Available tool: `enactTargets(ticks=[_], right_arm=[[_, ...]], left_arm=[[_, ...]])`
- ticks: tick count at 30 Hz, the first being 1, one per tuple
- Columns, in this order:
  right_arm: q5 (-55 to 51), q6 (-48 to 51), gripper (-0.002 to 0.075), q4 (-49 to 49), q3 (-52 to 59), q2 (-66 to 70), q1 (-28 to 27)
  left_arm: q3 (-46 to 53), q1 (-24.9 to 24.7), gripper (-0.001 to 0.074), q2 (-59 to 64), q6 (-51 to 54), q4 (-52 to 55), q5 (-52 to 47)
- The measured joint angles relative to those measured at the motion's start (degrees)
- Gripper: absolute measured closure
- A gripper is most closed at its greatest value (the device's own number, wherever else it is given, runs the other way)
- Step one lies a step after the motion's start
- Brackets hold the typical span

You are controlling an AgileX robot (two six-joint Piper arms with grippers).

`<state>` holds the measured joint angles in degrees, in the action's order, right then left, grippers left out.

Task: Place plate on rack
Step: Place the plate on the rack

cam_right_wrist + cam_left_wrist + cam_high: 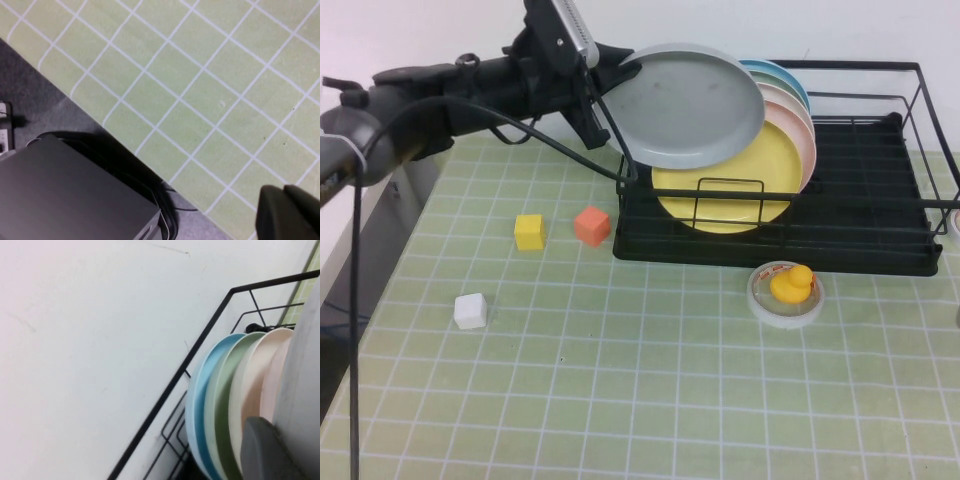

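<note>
Left hand: the left hand point(605, 85) is up at the rack's left end, clenched on the left rim of the plate point(687, 105); one dark fingertip point(265, 452) shows against the plate's edge in the left wrist view.
Plate: the grey plate is carried clear of the counter, tilted nearly upright, its face turned toward the robot, over the front-left part of the rack point(880, 235). Whether its lower edge touches the wires I cannot tell.
Stack behind: just behind it stand a yellow plate point(730, 190), a pink plate point(798, 125), a green plate point(220, 410) and a blue plate point(782, 78), all on edge in a row.
Step in hand: judged as the placing itself, with the plate carried to the rack but not yet let go.
Next move: likely to lower the plate's bottom edge into a free slot in front of the yellow plate, keep it from knocking the row, then loosen the grip and draw clear of the frame.
Right hand: the right hand point(290, 212) is closed and empty, hanging over the counter point(650, 400) near its edge, away from the work.
Counter: a yellow cube point(529, 231), an orange cube point(591, 225) and a white cube point(470, 310) lie to the left of the rack and a rubber duck point(790, 284) on a small dish point(760, 305) in front of it, apart from it.
</note>
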<state>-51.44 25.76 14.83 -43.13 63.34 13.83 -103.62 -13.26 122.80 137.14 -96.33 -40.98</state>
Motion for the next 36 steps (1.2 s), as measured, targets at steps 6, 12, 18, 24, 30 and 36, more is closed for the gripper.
enactTargets(ticks=[6,12,18,24,30,36], right_arm=[[0.58,-0.21,0.0722,-0.48,0.00,0.00,0.00],[0.83,-0.21,0.0724,-0.61,0.00,0.00,0.00],[0.83,-0.21,0.0725,-0.74,0.00,0.00,0.00],[0.83,-0.21,0.0725,-0.88,0.00,0.00,0.00],[0.83,-0.11,0.0725,-0.88,0.00,0.00,0.00],[1.05,-0.11,0.0725,-0.88,0.00,0.00,0.00]], left_arm=[[-1.87,-0.12,0.0675,3.12,-0.94,0.21,-2.48],[-1.96,-2.38,0.0675,3.61,-0.80,0.30,-0.60],[-2.07,-5.98,0.0677,3.64,0.91,-0.36,5.03],[-2.10,-6.85,0.0632,5.26,1.05,-0.70,7.74],[-2.10,-6.74,0.0363,5.64,0.83,-0.59,8.13],[-2.10,-6.74,0.0309,4.93,-0.14,-0.69,7.87]])
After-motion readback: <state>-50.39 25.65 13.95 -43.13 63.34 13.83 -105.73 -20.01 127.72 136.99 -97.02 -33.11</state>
